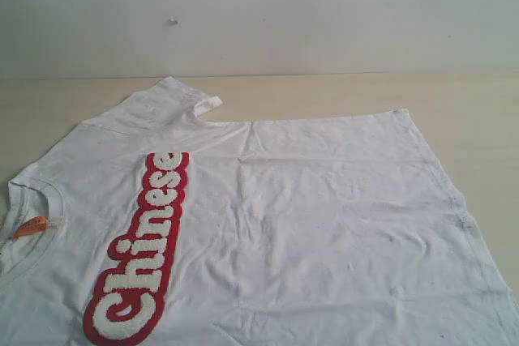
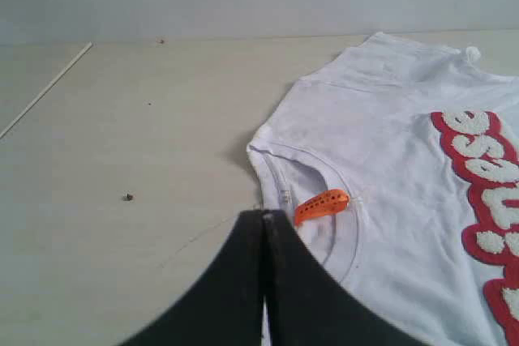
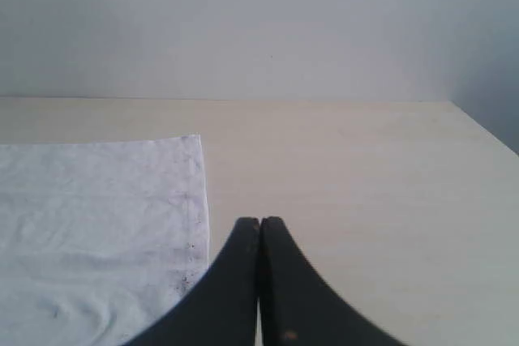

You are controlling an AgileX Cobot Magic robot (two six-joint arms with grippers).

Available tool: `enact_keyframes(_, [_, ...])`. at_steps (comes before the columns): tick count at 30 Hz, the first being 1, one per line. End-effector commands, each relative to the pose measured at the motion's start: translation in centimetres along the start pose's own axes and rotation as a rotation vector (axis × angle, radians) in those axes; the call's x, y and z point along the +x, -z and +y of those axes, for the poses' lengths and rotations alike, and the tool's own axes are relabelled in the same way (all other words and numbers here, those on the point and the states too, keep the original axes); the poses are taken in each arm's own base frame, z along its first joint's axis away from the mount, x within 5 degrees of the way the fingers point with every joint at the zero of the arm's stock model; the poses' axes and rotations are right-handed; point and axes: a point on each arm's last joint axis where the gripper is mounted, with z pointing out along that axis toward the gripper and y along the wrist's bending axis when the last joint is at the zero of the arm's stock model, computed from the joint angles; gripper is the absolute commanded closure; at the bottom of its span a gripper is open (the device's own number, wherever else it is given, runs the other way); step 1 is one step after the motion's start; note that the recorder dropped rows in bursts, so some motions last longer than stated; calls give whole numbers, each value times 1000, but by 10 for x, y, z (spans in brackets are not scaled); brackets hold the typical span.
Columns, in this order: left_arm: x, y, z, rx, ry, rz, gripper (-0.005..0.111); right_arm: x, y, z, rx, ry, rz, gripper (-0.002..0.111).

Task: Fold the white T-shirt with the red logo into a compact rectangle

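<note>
Your white T-shirt [image 1: 324, 224] lies spread flat on the worktop [image 1: 324, 91], red logo [image 1: 142, 257] up, collar [image 2: 276, 176] to the left and hem [image 3: 197, 200] to the right. The left fingers [image 2: 247, 265] and right fingers [image 3: 235, 273] are each pressed together, holding nothing. The left pair is near the collar, the right beside the hem. Expect light, limp, wrinkled cotton that sags and drags; the fuzzy logo band will likely bend stiffer. Pinch at the edges: the far sleeve [image 1: 174, 99] or a hem corner.
</note>
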Motion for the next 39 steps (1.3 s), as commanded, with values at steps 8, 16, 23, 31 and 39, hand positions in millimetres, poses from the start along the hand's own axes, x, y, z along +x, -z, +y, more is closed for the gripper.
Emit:
enact_keyframes(8, [-1, 0, 0, 1, 13, -11, 107, 1, 0, 0, 7, 8, -6, 108])
enact_keyframes(16, [-1, 0, 0, 1, 13, -11, 107, 1, 0, 0, 7, 6, -6, 108])
enact_keyframes(23, [-1, 0, 0, 1, 13, -11, 107, 1, 0, 0, 7, 8, -6, 108])
enact_keyframes(31, [-21, 3, -1, 31, 134, -233, 107, 1, 0, 0, 7, 8, -6, 108])
enact_keyframes(39, [-46, 13, -2, 67, 161, -526, 107, 1, 0, 0, 7, 8, -6, 108])
